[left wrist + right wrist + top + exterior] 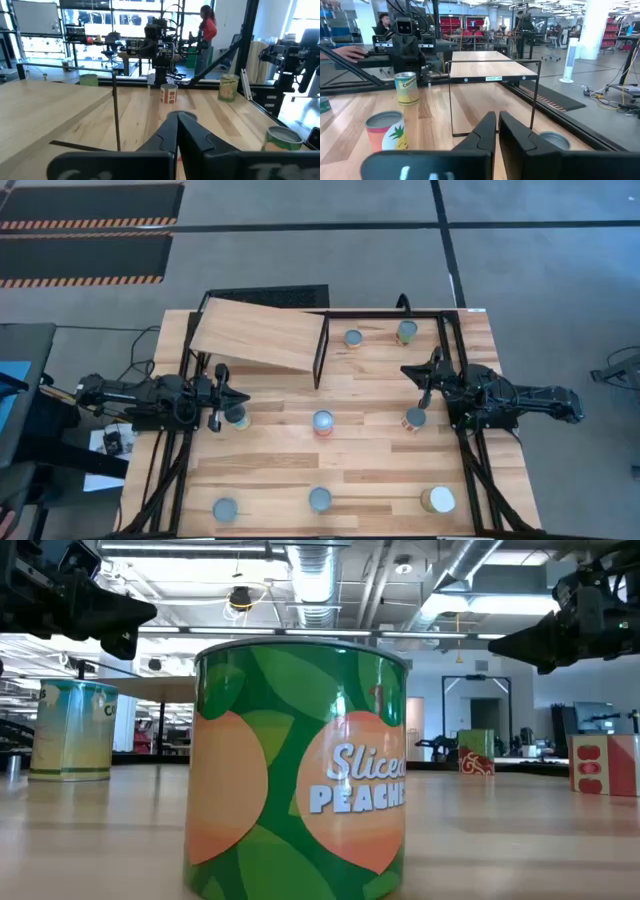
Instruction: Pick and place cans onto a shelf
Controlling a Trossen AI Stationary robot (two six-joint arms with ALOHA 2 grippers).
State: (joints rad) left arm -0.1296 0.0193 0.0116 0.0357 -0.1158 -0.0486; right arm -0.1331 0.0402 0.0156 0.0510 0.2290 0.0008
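Green "Sliced Peaches" label on one can (298,768) reads only at table level.

- the floor (320,250) is grey concrete, crossed by dark seam lines.
- black mats (85,232) with orange-and-black hazard stripes lie on it.
- silver ducts (315,575) and pipes run under an open ceiling with strip lights.
- big windows (95,22) let in daylight behind cluttered workbenches.
- a whiteboard (34,17) stands by the windows.
- a person in a red top (207,30) stands among the benches.
- red storage racks (455,25) line the far wall.
- a white tower fan (568,60) stands on the floor near loose cables.
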